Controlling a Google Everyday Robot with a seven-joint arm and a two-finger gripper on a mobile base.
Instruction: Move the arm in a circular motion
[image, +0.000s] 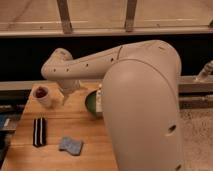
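The arm (145, 105) is cream-white with thick rounded segments and small dark holes, and it fills the right half of the camera view. Its forearm (92, 62) reaches left to a rounded elbow (56, 67). From there the narrow gripper (66, 96) points down over the wooden table (80, 127). It hangs between a white cup (44, 96) and a green bowl (92, 103), just right of the cup. I see nothing held in it.
The cup has something dark red inside and stands at the table's back left. A black bar-shaped object (39, 131) and a blue-grey sponge (71, 145) lie on the front left. The arm partly hides the green bowl. A dark window wall with a rail runs behind the table.
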